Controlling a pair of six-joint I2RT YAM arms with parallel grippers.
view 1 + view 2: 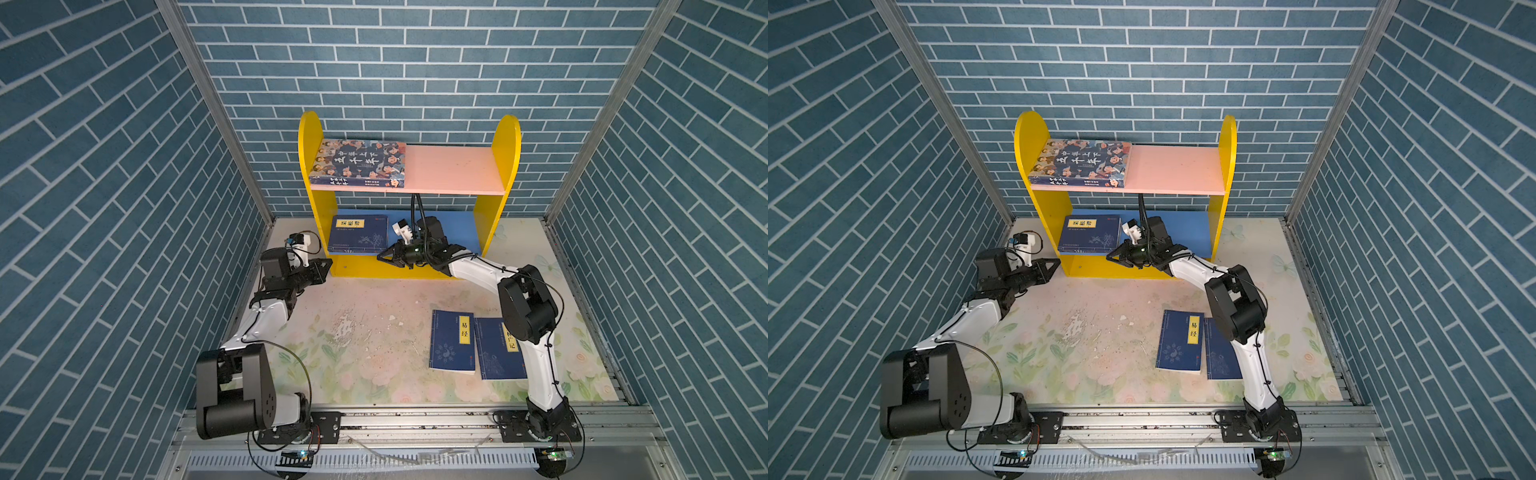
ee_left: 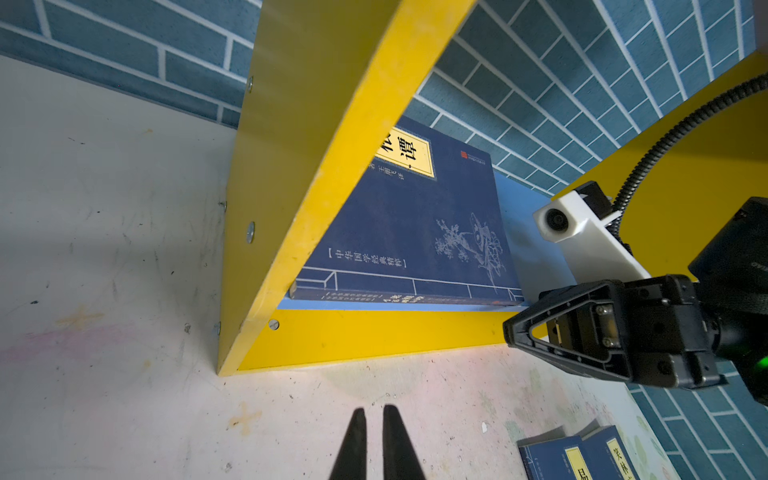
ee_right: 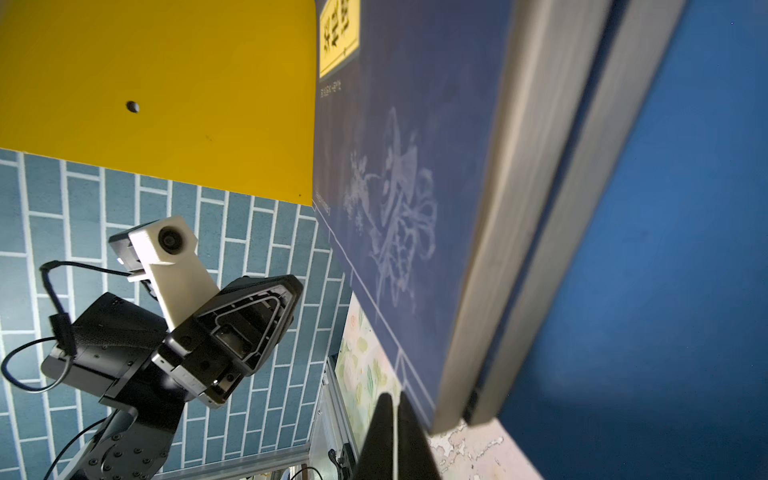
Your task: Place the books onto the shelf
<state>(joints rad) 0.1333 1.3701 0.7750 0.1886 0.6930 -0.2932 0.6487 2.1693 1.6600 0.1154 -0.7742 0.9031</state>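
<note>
While the right arm stretches forward and low, elbow raised over the table (image 1: pixel 353 353), the right claw (image 1: pixel 379 257) points sideways into the shelf (image 1: pixel 318 208) at the blue lower board (image 1: pixel 459 228). Jaws clenched, nothing between them. Its tips sit just beside the front corner of the navy stack (image 1: pixel 359 235); can't tell if they touch. The right wrist view shows two page edges in that stack (image 3: pixel 415 166), so two books, lying flat just ahead of the claw. Cartoon-face book (image 1: pixel 359 162) lies flat on the pink upper board (image 1: pixel 453 168), above the claw. Two more navy books (image 1: pixel 453 338) lie side by side on the table behind the claw, one partly hidden by that arm. Left arm is folded, with the left claw (image 1: pixel 329 262) clenched and empty. Its tip is just beside the base of the shelf's side panel, facing the right claw.
</note>
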